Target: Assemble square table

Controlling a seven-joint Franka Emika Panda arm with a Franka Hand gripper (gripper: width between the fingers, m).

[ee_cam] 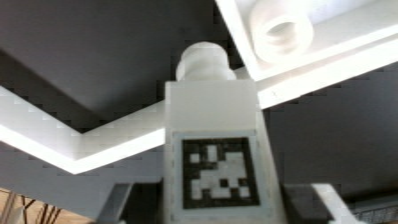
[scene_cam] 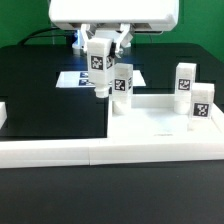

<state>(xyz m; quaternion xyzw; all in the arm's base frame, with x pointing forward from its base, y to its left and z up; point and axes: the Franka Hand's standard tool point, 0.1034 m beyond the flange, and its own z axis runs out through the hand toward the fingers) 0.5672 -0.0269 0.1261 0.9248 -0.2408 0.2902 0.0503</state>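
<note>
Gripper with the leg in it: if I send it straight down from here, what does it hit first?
Probably the black table surface. The gripper holds a leg that hangs just off the tabletop slab, near its corner. Depth is unclear; the wrist view shows the slab's corner socket offset from the leg.

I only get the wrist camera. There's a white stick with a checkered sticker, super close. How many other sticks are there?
Observer: Three. The near leg stands upright on the square table top, and the far legs stand toward the exterior view's right.
Operator: Is my stick over the table top?
Observer: It looks just off it. The gripper holds the held leg past the edge on the exterior view's left.
Operator: What's behind it?
Observer: The marker board, flat on the black surface.
</note>
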